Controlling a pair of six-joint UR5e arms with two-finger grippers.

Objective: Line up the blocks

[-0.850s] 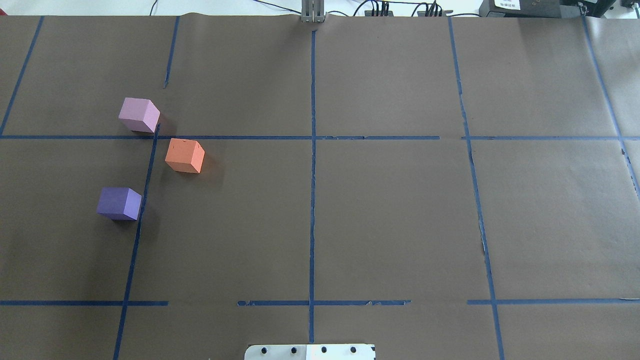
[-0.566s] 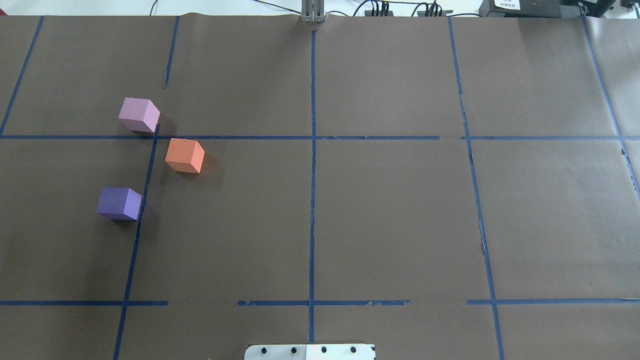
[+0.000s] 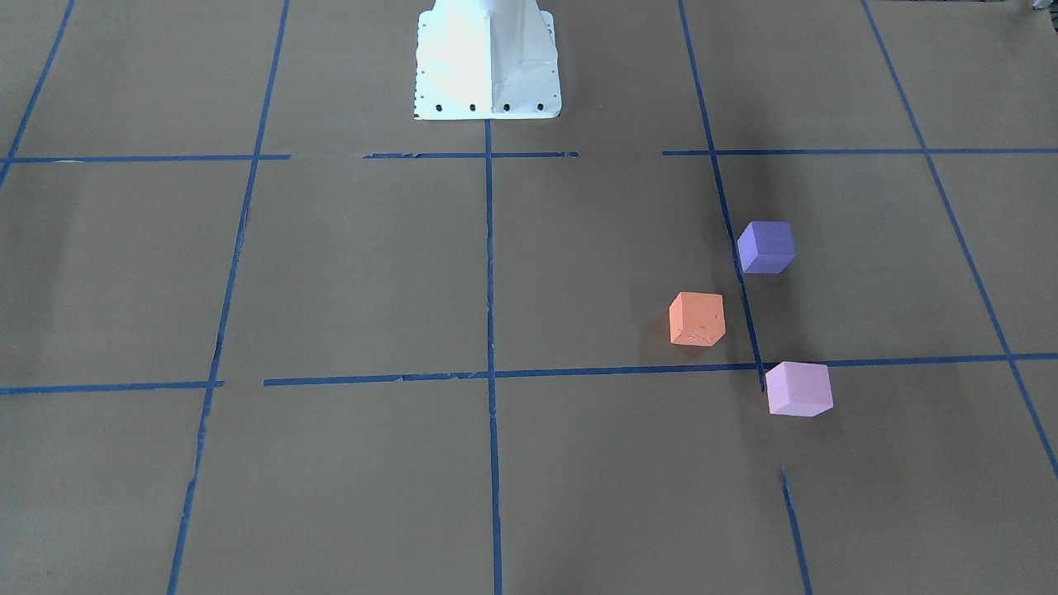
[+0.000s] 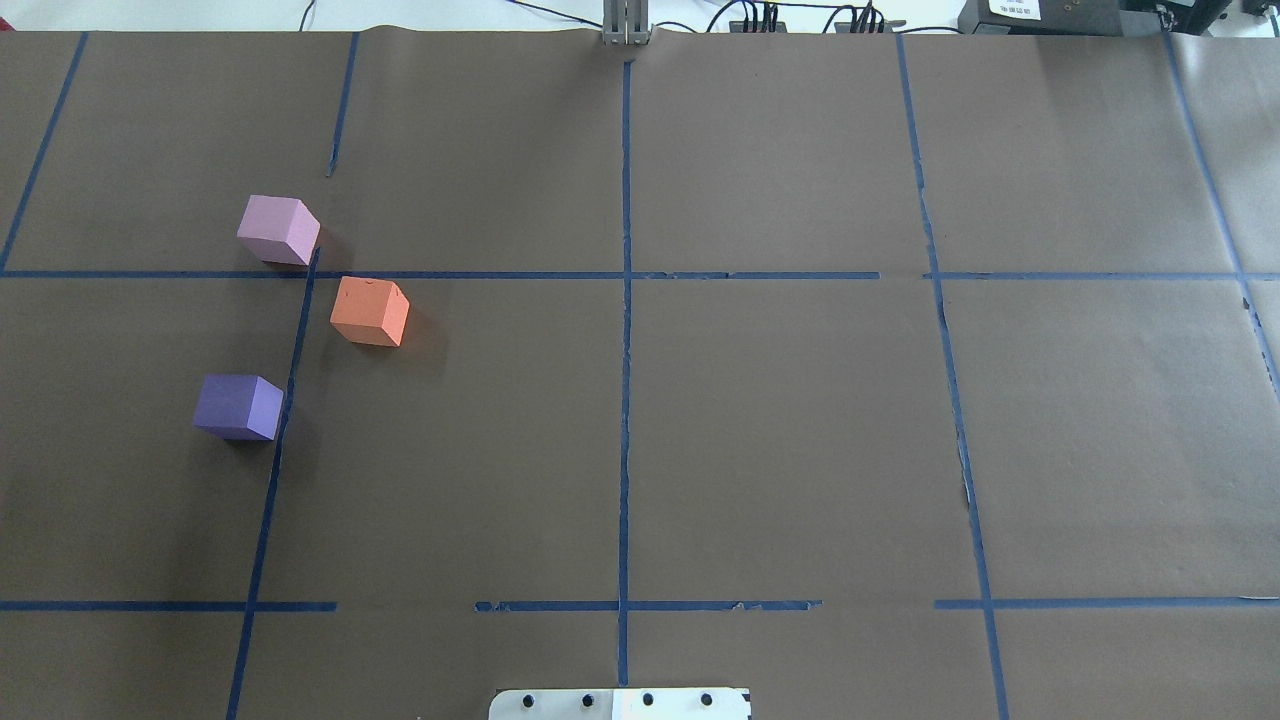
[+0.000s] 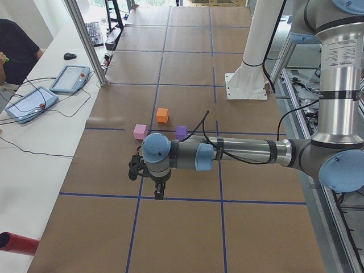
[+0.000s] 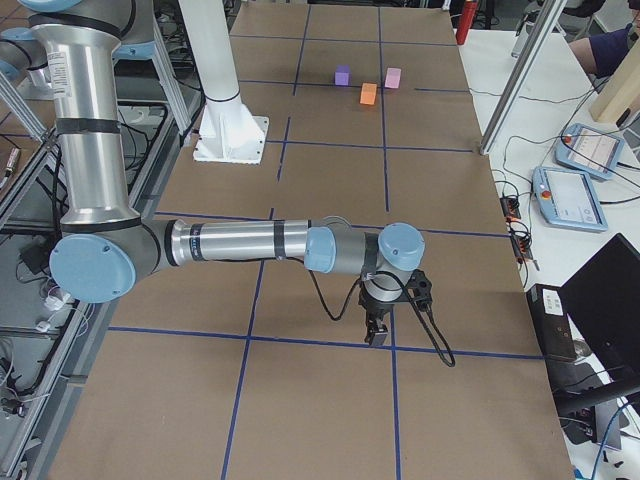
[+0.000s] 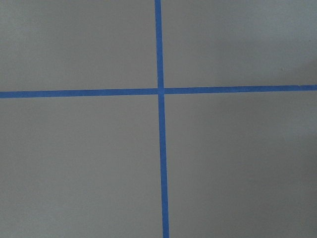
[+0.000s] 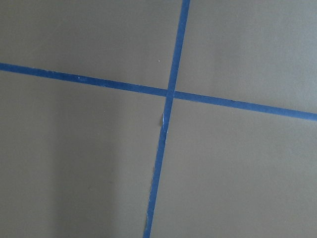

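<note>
Three cubes sit apart on the brown paper, on the robot's left half of the table. The pale pink-lilac block (image 4: 278, 230) is farthest from the robot. The orange block (image 4: 370, 311) lies just right of it and nearer. The dark violet-purple block (image 4: 238, 407) is nearest. They also show in the front view: pink (image 3: 798, 388), orange (image 3: 697, 318), purple (image 3: 766, 246). My left gripper (image 5: 157, 190) hangs over the paper at the table's left end, well short of the blocks. My right gripper (image 6: 377, 333) hangs at the far right end. I cannot tell if either is open.
Blue tape lines (image 4: 625, 300) grid the paper; both wrist views show only a tape cross (image 7: 160, 91). The white robot base (image 3: 488, 58) stands at the near edge. Tablets (image 5: 31, 103), cables and a seated operator (image 5: 14, 48) are beyond the far edge.
</note>
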